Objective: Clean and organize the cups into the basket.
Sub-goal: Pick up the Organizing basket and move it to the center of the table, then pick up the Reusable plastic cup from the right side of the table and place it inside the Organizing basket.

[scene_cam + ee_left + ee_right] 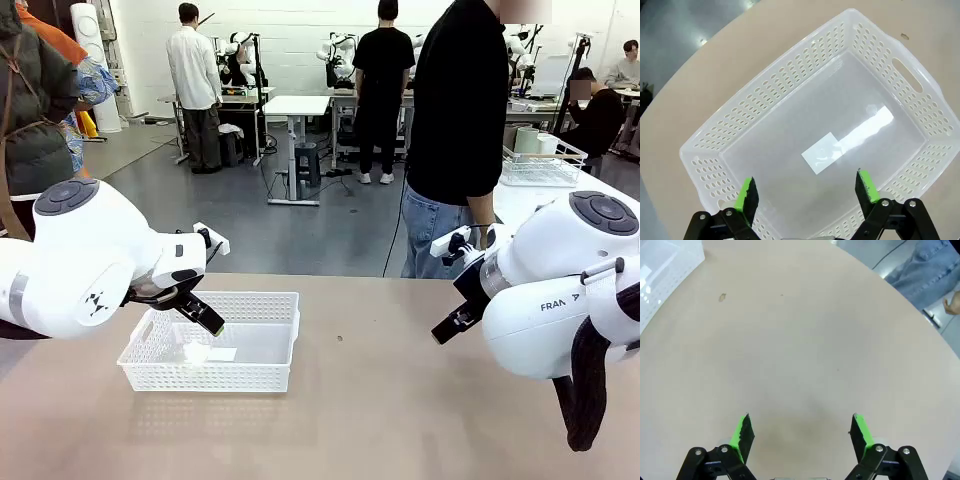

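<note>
The white lattice basket (215,380) sits on the tan table at the left, holding only a flat white label on its floor. My left gripper (205,315) hovers above it, tilted down, with jaws wide open and nothing between them. The left wrist view looks straight down into the basket (790,75) past the open left gripper (807,187). My right gripper (447,328) hangs open over bare table at the right. In the right wrist view the right gripper (802,427) is empty and a corner of the basket (665,270) lies at top left. The cups are out of view.
A person (460,120) in a black shirt and jeans stands at the table's far edge, one hand (952,302) hanging by the side. A white wire basket (540,165) stands on another table at the back right. A small mark (722,297) dots the tabletop.
</note>
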You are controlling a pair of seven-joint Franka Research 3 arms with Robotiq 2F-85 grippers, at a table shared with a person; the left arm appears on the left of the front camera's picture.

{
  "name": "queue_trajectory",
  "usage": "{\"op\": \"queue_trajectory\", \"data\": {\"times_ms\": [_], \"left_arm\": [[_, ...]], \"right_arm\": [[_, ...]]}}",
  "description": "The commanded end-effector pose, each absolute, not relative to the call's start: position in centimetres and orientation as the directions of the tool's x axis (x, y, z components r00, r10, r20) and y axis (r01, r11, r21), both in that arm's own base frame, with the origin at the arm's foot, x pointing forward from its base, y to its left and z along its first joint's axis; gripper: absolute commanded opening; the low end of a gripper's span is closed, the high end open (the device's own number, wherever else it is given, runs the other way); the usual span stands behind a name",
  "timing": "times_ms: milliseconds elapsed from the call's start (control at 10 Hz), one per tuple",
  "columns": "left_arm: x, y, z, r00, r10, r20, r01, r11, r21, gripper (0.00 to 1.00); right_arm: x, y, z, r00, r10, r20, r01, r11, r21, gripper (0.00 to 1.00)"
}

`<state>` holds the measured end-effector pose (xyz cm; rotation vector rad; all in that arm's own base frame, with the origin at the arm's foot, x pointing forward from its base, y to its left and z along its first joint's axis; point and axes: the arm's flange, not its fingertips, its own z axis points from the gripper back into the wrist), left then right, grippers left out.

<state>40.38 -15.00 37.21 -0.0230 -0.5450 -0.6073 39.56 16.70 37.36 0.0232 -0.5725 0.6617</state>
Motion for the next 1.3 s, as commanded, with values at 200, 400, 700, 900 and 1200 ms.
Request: {"op": "queue_trajectory", "data": {"times_ms": [200, 400, 700, 900, 1200], "left_arm": [[40.37, -15.0, 37.2, 0.685, -0.536, 0.493, 0.548, 0.825, 0.136, 1.0], [40.37, -15.0, 37.2, 0.685, -0.536, 0.493, 0.548, 0.825, 0.136, 1.0], [40.37, -15.0, 37.2, 0.685, -0.536, 0.493, 0.548, 0.825, 0.136, 1.0], [40.37, -15.0, 37.2, 0.685, -0.536, 0.493, 0.548, 0.825, 0.136, 1.0], [40.37, -15.0, 37.2, 0.685, -0.536, 0.493, 0.548, 0.825, 0.136, 1.0]], "right_arm": [[39.55, 16.7, 37.36, 0.641, 0.574, 0.509, -0.587, 0.794, -0.157, 1.0], [39.55, 16.7, 37.36, 0.641, 0.574, 0.509, -0.587, 0.794, -0.157, 1.0], [39.55, 16.7, 37.36, 0.641, 0.574, 0.509, -0.587, 0.794, -0.157, 1.0], [39.55, 16.7, 37.36, 0.641, 0.574, 0.509, -0.587, 0.794, -0.157, 1.0], [39.55, 16.7, 37.36, 0.641, 0.574, 0.509, -0.587, 0.794, -0.157, 1.0]]}}
